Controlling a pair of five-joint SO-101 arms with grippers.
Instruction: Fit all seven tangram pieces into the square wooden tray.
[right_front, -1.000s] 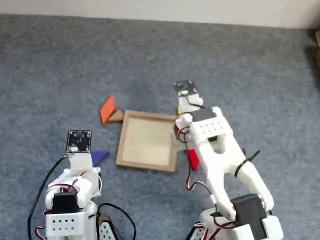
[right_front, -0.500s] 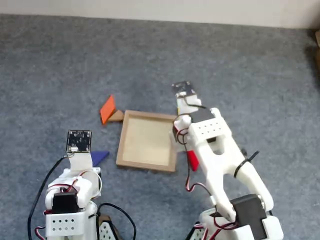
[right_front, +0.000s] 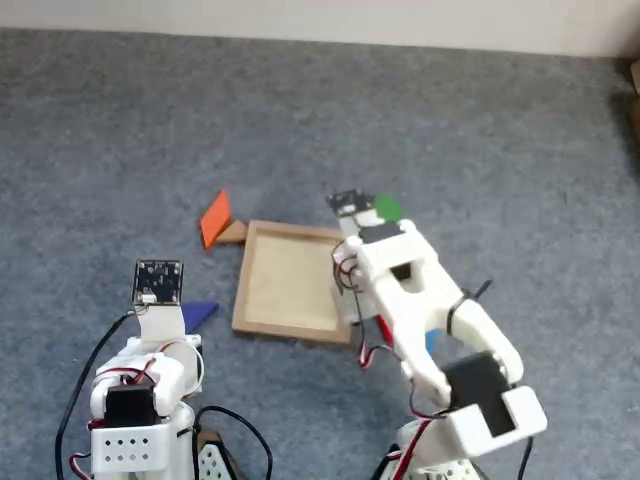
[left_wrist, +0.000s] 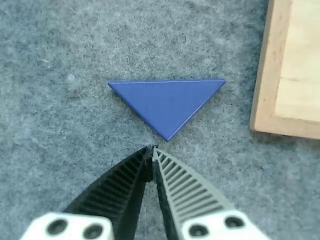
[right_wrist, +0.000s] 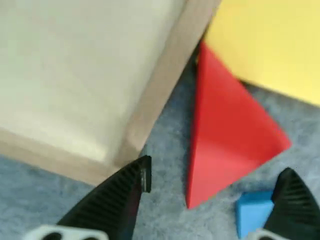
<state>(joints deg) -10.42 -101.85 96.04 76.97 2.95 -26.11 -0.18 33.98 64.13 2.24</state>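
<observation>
Grey carpet (right_front: 120, 120) spreads throughout, with a pale strip (right_front: 300, 15), perhaps a wall, beyond it.

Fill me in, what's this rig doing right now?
Two arms are working a tangram puzzle. The right arm's tool, open, hangs over the red triangular piece lying outside a corner of the square wooden tray, beside a yellow piece and a light blue piece. The left arm's tool is shut, its tip just short of the dark blue triangular piece. An orange piece and a brown piece lie at another tray corner. No visible piece is in the tray yet.
</observation>
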